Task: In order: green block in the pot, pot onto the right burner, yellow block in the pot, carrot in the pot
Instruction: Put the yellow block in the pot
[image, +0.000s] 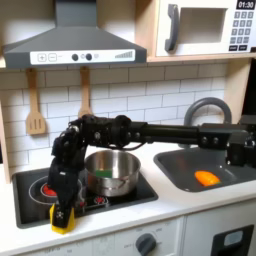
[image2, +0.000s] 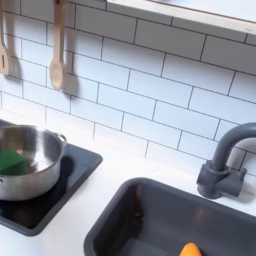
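The silver pot (image: 110, 172) stands on the right part of the black cooktop (image: 30, 205), with the green block (image: 102, 179) lying inside it. In the second exterior view the pot (image2: 28, 160) is at the left edge, and the green block (image2: 10, 161) shows inside. At the counter's front left, my gripper (image: 62, 216) points down, shut on the yellow block (image: 64, 223), which is at or just above the counter. The orange carrot (image: 206, 178) lies in the grey sink (image: 180, 168); the carrot (image2: 190, 250) and sink (image2: 140, 215) also appear in the second exterior view.
A curved faucet (image2: 222, 160) rises behind the sink. Two wooden utensils (image: 35, 108) hang on the tiled wall above the stove, under a range hood (image: 70, 45). The left burner ring (image: 42, 188) glows red behind my gripper. The counter's front edge is close to the yellow block.
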